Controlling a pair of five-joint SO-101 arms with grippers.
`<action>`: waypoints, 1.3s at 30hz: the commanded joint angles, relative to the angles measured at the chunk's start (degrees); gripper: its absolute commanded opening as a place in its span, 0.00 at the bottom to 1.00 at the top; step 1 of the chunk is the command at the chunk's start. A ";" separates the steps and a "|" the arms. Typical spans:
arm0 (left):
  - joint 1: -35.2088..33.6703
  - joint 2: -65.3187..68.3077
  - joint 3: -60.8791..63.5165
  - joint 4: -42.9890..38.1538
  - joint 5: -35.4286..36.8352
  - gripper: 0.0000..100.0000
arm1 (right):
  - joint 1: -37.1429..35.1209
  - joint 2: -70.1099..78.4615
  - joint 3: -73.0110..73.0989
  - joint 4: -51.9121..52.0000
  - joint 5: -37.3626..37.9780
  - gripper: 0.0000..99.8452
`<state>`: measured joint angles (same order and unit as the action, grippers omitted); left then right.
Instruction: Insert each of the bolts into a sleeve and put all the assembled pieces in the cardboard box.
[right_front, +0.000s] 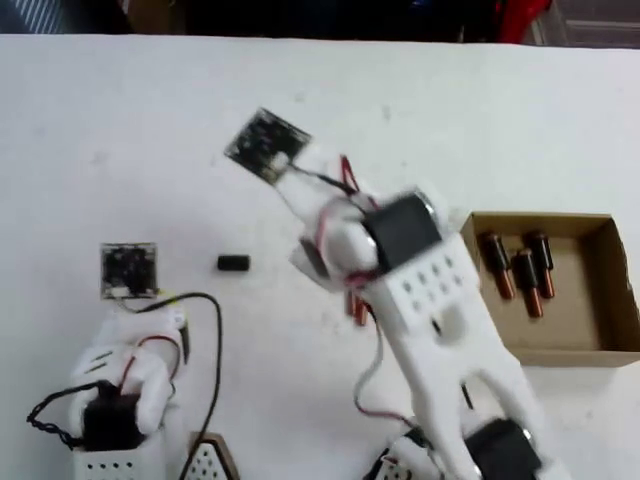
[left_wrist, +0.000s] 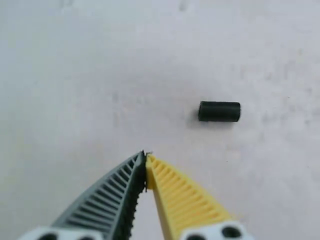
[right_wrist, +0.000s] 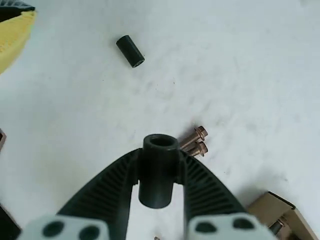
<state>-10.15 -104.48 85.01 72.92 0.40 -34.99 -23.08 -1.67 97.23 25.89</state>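
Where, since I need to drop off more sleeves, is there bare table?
Bare: the far strip of table beyond both arms, widest at the far left. Crowded: around the bolts, under the right arm beside the cardboard box.

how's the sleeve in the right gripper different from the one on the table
The held sleeve is clamped in the right gripper, its open bore toward the wrist camera; the loose sleeve lies free on its side on the table. Both are short black tubes.
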 joint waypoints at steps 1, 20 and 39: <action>6.11 -0.31 -0.62 -1.14 -0.09 0.02 | 2.77 -10.07 6.68 -3.30 0.26 0.02; 15.08 0.04 -7.65 -2.20 0.26 0.02 | 21.58 -47.08 48.26 -18.51 0.26 0.02; 26.68 45.41 -33.76 -4.92 9.32 0.02 | 26.07 -67.03 68.48 -26.33 0.26 0.02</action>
<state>11.03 -68.97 58.37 70.99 6.02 -12.04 -89.01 67.16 72.44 25.98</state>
